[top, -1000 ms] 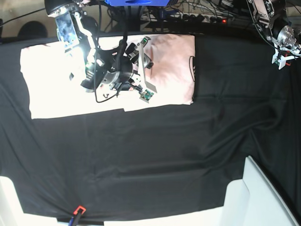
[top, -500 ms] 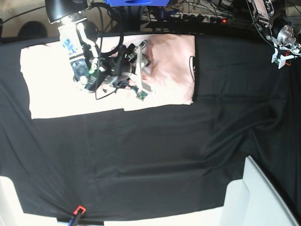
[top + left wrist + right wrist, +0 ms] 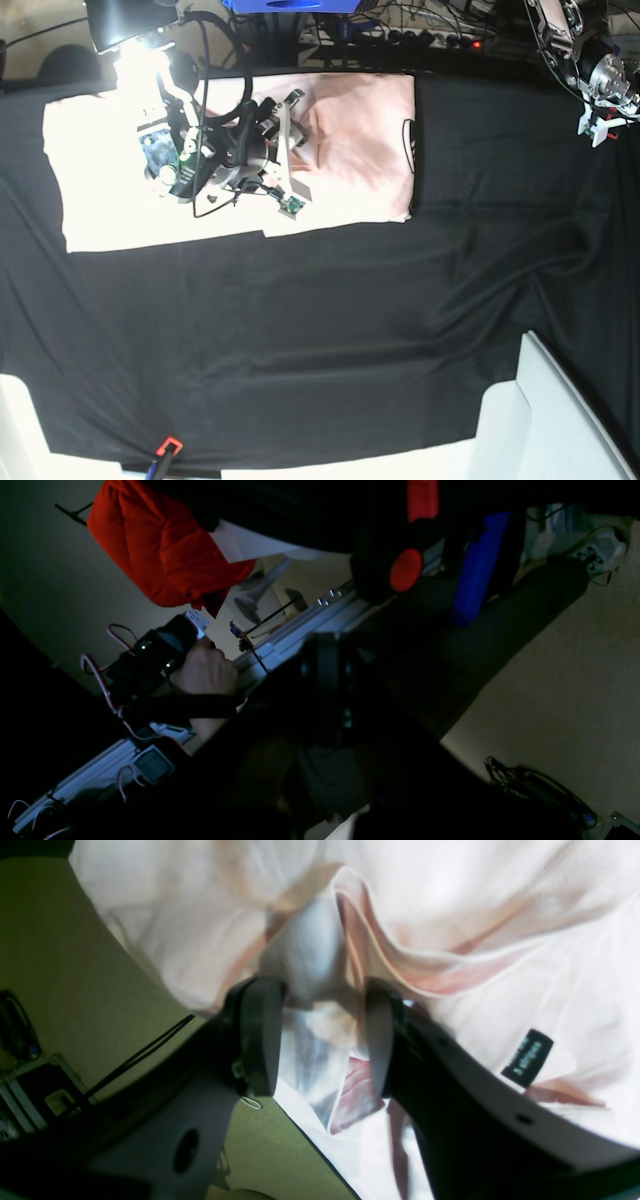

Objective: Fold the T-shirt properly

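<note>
A: Lying flat along the far edge of the black table cloth (image 3: 330, 330), the T-shirt (image 3: 360, 150) is spread with its long axis running side to side; a sliver of black print is seen at one end.

B: Which arm is nearer?

A: The right one, plainly. The right gripper (image 3: 320, 1040) is set over the middle of the shirt, and a raised ridge of pink fabric is seen between its jaws, which stand partly closed around that fold. The fabric rises straight ahead of the fingertips, so the cloth is judged not yet pinched.

B: And the other?

A: The left gripper (image 3: 600, 105) is parked at the far corner, well apart from the shirt; its jaws are taken as closed and empty. Only a dim room is shown by its wrist camera, with something red hanging.

B: The surface?

A: Wrinkled black cloth, bare toward the near side, where room for a fold is judged ample. A white box (image 3: 560, 420) sits at the near corner.
</note>
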Controlling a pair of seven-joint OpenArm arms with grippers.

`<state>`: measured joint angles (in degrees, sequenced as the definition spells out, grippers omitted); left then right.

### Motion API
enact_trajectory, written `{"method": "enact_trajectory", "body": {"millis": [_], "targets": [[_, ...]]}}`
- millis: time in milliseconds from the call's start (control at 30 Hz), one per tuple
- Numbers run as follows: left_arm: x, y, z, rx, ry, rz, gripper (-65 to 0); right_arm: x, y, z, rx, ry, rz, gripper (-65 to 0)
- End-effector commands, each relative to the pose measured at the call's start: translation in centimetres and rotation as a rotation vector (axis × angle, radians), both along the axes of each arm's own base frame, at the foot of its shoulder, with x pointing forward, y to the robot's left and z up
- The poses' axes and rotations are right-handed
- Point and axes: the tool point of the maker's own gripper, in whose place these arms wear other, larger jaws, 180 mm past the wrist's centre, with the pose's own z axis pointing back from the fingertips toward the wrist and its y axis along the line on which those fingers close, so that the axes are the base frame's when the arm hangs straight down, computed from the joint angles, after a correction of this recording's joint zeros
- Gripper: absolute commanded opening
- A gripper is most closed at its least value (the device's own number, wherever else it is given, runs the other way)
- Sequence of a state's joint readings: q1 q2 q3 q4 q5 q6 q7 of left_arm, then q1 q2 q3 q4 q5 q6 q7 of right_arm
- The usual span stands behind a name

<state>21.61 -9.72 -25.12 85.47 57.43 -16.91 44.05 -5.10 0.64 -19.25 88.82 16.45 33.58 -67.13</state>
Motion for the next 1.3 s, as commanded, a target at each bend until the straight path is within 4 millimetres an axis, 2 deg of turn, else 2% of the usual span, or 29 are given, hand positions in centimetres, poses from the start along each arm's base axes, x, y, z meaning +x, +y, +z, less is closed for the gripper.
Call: {"method": "enact_trajectory", "body": {"millis": [0, 67, 200, 333, 500, 633, 833, 1000, 1100, 1267], "targets": [[0.2, 0.9, 1.4, 0.05, -0.007, -0.002, -65.0, 0.8, 0.7, 0.9, 0.035, -0.028, -0.003, -39.5], [0.2, 0.9, 1.4, 0.05, -0.007, -0.002, -65.0, 0.4, 0.7, 0.7, 0.033, -0.018, -0.002, -44.4], [0.2, 0.9, 1.4, 0.05, -0.007, -0.002, -65.0, -0.4, 0.6, 0.5, 0.026, 0.0, 0.004, -65.0], [0.2, 0.9, 1.4, 0.05, -0.007, -0.002, -65.0, -1.5, 0.5, 0.5, 0.025, 0.012, 0.006, -65.0], [0.2, 0.9, 1.4, 0.05, -0.007, -0.002, -65.0, -2.7, 0.7, 1.7, 0.039, -0.008, 0.006, -65.0], [0.2, 0.9, 1.4, 0.05, -0.007, -0.002, -65.0, -3.5, -1.5, 1.2, 0.01, 0.027, -0.063, -65.0], [0.3, 0.9, 1.4, 0.051, -0.008, -0.002, -65.0, -4.9, -3.4, 0.2, -0.01, 0.078, -0.133, -65.0], [0.3, 0.9, 1.4, 0.051, -0.008, -0.002, -65.0, -6.5, -3.4, -0.3, -0.012, 0.111, -0.132, -65.0], [0.3, 0.9, 1.4, 0.051, -0.008, -0.002, -65.0, -5.8, -3.0, 0.6, 0.002, 0.076, -0.134, -65.0], [0.3, 0.9, 1.4, 0.051, -0.008, -0.002, -65.0, -2.5, -3.2, 4.6, 0.012, -0.082, -0.131, -65.0]]}}
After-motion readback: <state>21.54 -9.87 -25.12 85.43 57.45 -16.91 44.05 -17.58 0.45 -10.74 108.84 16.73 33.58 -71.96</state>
